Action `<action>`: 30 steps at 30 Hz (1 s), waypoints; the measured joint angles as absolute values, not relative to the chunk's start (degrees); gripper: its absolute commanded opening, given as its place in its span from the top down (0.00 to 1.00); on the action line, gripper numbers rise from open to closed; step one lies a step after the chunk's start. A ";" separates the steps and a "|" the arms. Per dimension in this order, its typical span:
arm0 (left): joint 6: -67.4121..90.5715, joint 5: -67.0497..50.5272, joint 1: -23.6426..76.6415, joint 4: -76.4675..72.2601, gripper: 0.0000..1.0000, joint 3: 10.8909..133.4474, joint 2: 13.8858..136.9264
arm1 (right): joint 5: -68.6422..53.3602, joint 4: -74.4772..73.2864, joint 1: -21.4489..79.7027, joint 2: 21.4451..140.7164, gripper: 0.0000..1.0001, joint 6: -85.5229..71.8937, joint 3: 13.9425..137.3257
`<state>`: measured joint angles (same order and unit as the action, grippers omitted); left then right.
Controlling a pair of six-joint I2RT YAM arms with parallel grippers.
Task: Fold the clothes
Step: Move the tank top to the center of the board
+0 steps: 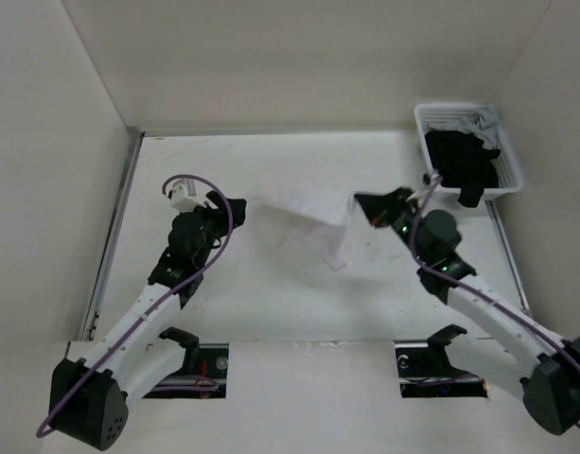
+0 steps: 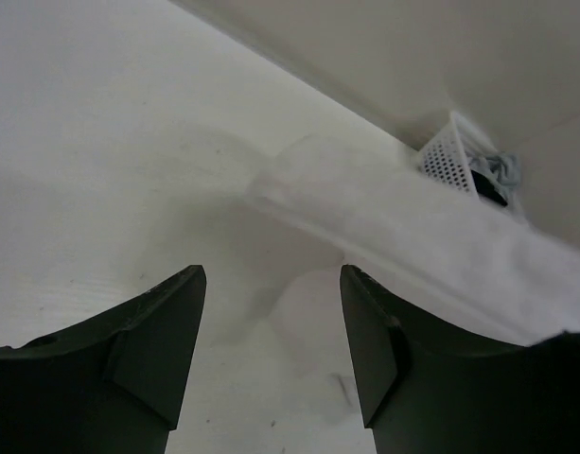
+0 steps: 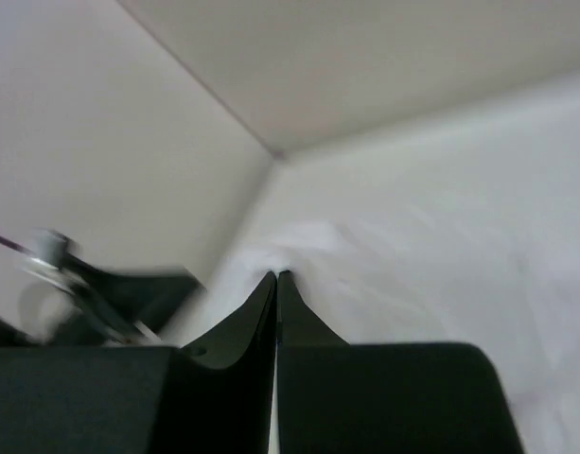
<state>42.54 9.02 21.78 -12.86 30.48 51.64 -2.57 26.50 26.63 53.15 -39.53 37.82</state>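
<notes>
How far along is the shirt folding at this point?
Early stage. Done: nothing looks folded; the shirt is bunched and wrinkled between the two hands. In hand: the right hand is shut on the shirt's right edge, and the left hand is open at the opposite edge, gripping nothing. Left: catching that second edge, spreading the shirt flat, then every fold.

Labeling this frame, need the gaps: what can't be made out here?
Top view: white garment bunched, sleeves and collar indistinguishable.
Top view: black garments piled in basket, count unclear.
Right wrist: blurred; shut right gripper hides how much cloth it pinches.
Left wrist: basket blurred, small.
</notes>
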 measured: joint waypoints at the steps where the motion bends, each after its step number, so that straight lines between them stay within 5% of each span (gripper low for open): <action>1: 42.65 9.13 21.02 -11.53 0.42 29.63 50.63 | -2.57 27.14 27.35 54.19 0.94 -40.97 32.21; 4: 42.72 9.52 20.64 -7.84 0.43 27.62 50.22 | -2.11 23.49 28.29 57.12 0.65 -45.87 15.35; 6: 42.72 10.13 21.26 -5.56 0.44 26.46 51.59 | -1.28 19.07 28.38 53.89 0.57 -48.45 8.14; 11: 42.63 13.91 22.46 -2.90 0.44 25.56 59.16 | 1.63 13.58 29.32 43.05 0.58 -51.09 7.90; 16: 42.46 17.78 23.40 -4.95 0.44 26.87 70.91 | 4.29 13.21 34.68 47.44 0.71 -51.77 12.23; 30: 43.59 16.86 17.96 -17.37 0.52 42.85 97.38 | 8.62 15.38 40.53 59.68 0.63 -50.37 14.20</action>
